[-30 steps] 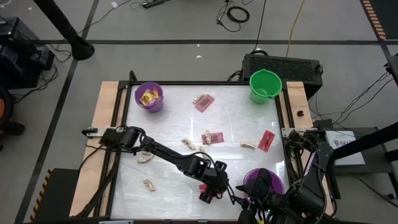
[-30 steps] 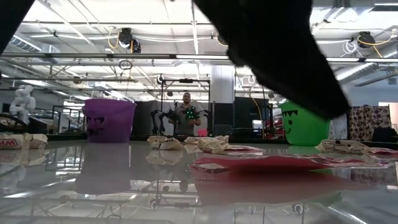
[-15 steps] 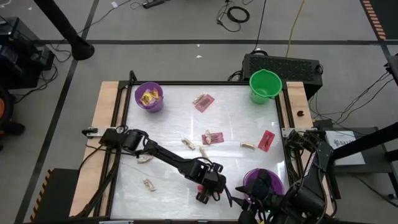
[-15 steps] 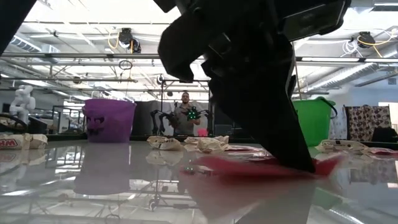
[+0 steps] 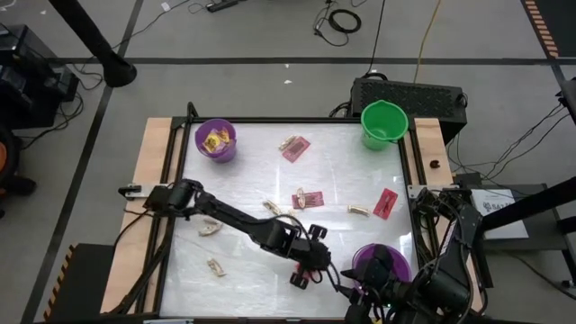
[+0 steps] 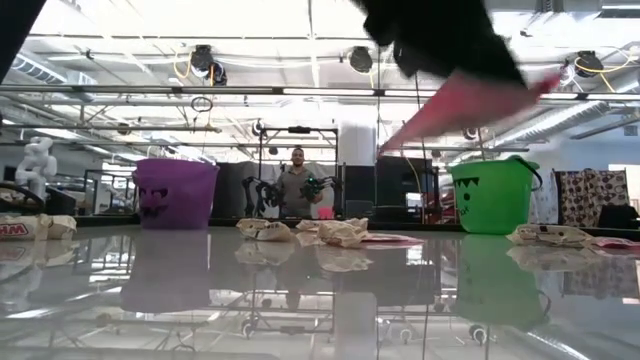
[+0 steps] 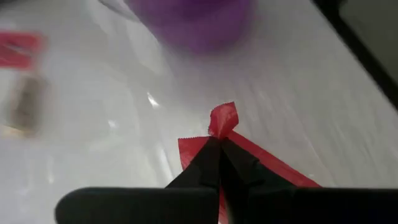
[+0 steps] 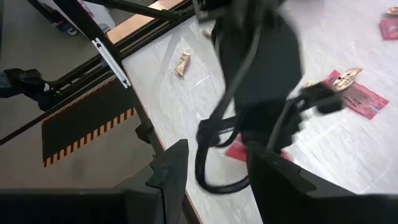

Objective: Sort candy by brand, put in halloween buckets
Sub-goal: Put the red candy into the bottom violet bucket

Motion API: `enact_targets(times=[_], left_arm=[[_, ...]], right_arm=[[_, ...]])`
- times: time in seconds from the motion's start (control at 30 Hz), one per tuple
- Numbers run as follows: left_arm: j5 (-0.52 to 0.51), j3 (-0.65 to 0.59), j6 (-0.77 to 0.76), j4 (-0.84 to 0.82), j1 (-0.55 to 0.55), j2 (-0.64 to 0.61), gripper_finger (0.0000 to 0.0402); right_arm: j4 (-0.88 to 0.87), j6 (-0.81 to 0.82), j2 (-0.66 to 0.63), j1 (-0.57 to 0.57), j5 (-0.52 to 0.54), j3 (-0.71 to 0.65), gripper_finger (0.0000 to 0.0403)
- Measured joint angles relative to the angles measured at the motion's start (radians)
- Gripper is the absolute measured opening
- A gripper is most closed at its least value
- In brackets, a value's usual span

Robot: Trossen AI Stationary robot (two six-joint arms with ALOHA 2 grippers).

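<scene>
Red wrapper material is what you have in hand: the left gripper [image 7: 219,163] is clenched on one corner of a flat red packet [image 7: 224,119], so the packet hangs from that pinch point with its free corner folded upward. In the low view the red packet [image 6: 455,100] is clear of the table [image 6: 300,300] and slopes down from the gripper, which suggests a corner grip was used because a flat packet lying on a smooth surface offers no thicker edge to take.

In the high view the left gripper [image 5: 304,270] sits near the front edge of the table, just beside the near purple bucket [image 5: 378,261]. Judge this as the carry step: the short distance to that bucket makes it the likely target for red packets.

The far purple bucket [image 5: 216,139] already contains yellow packets [image 5: 216,138], so you should treat it as the yellow bin. The green bucket [image 5: 382,123] stands at the far right corner; it looks empty.

Unsorted candy lies spread over the table: further red packets [image 5: 385,202] and small tan pieces [image 5: 214,266], some touching but others well apart, which leaves room for single picks.

The right gripper [image 8: 214,168] waits at the near right corner with its fingers spread, holding nothing.

A corner pinch is a weak hold; expect the packet to swing.
</scene>
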Motion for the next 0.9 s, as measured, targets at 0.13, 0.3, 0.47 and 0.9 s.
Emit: enact_targets(times=[0.13, 0.3, 0.47, 0.9], left_arm=[[-0.055, 0.0, -0.002, 0.147, 0.013, -0.06, 0.0003], [-0.033, 0.0, -0.002, 0.422, 0.028, -0.08, 0.0002], [-0.014, 0.002, 0.0, 0.608, 0.026, -0.06, 0.0001], [0.048, 0.017, -0.171, 1.081, 0.055, 0.138, 0.0005]], right_arm=[[0.005, 0.0, 0.0, 0.0, 0.004, 0.0, 0.0155], [0.01, 0.001, 0.0, 0.0, 0.002, 0.0, 0.0155], [0.015, 0.027, 0.001, 0.0, -0.001, -0.001, 0.0155], [0.043, 0.053, 0.002, -0.013, -0.001, -0.001, 0.0155]])
